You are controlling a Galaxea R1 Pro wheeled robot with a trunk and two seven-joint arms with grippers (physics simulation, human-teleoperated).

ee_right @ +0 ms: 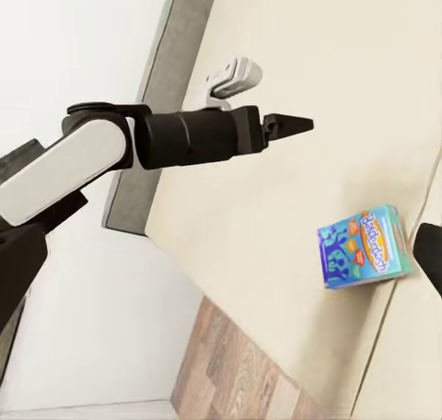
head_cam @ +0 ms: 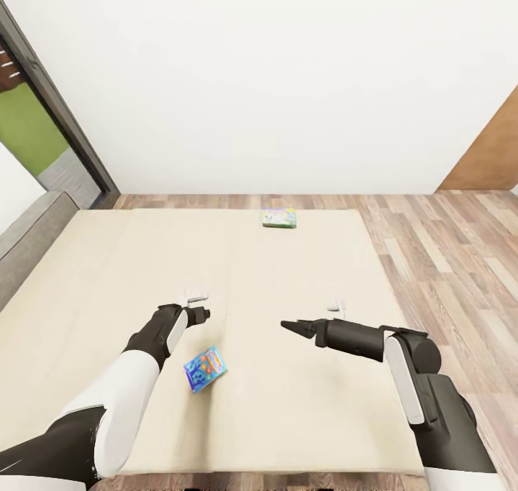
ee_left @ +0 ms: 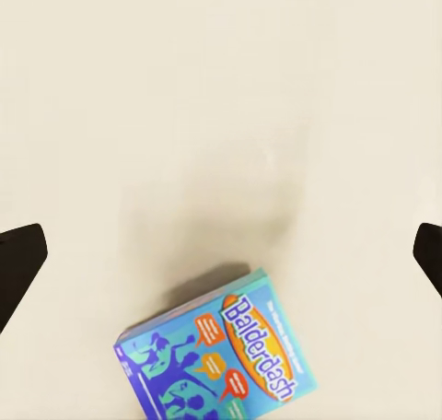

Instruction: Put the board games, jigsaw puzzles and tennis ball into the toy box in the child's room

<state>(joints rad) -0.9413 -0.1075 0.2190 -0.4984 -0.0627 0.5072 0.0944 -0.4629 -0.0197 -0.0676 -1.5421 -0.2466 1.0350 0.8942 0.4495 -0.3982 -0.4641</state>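
A blue board game (head_cam: 205, 369) with Balderdash lettering lies flat on the bed's beige mattress (head_cam: 302, 397), near its front edge. It shows again as the blue board game (ee_left: 216, 360) and the blue board game (ee_right: 364, 247). My left gripper (head_cam: 199, 313) hovers open over the mattress just beyond this game, its dark fingertips (ee_left: 18, 263) spread wide with nothing between them. My right gripper (head_cam: 291, 326) stands open above the middle of the mattress, to the right of the game. A green-edged board game (head_cam: 279, 218) lies at the mattress's far edge.
The grey headboard (head_cam: 29, 239) runs along the bed's left side, below a dark-framed window (head_cam: 50, 139). Wood plank floor (head_cam: 446, 261) lies right of the bed. A white wall (head_cam: 288, 81) stands behind, and a brown wooden panel (head_cam: 489, 153) stands at far right.
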